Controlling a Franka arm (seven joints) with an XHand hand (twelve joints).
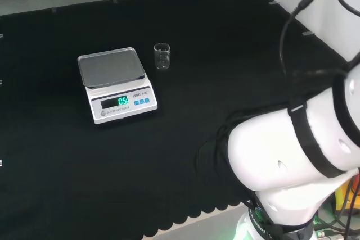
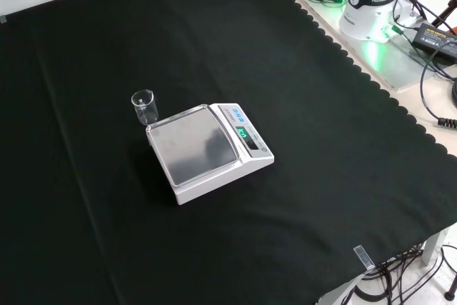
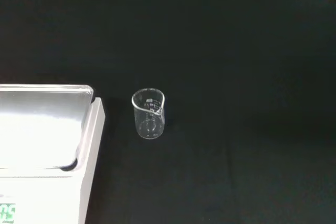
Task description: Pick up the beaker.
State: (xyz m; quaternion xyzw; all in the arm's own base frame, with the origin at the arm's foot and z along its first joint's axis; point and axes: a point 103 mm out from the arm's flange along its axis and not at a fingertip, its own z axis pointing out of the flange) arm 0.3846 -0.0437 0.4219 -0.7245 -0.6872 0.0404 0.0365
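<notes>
the small clear glass beaker (image 1: 162,56) stands upright on the black cloth (image 1: 225,54), mouth up, its long axis vertical, and it looks empty. in the head view it sits just beside the white electronic scale with a steel weighing pan (image 1: 115,84), at about two o'clock from the pan, close to the scale's corner but with a sliver of cloth between them. in the front view the same beaker (image 2: 144,107) stands at roughly ten o'clock from the scale (image 2: 209,150), again just off its far corner.

the wrist view looks down on the beaker (image 3: 148,114) from above and a little to one side, with its pouring lip visible on the rim and the scale's edge (image 3: 79,150) close beside it. so the beaker seems to lie ahead of and below the palm, well apart from it.

i cannot tell how the hand's fingers are set. judging by the beaker's place below the palm, the coming move is a descent toward the beaker, approaching from the side away from the scale.
</notes>
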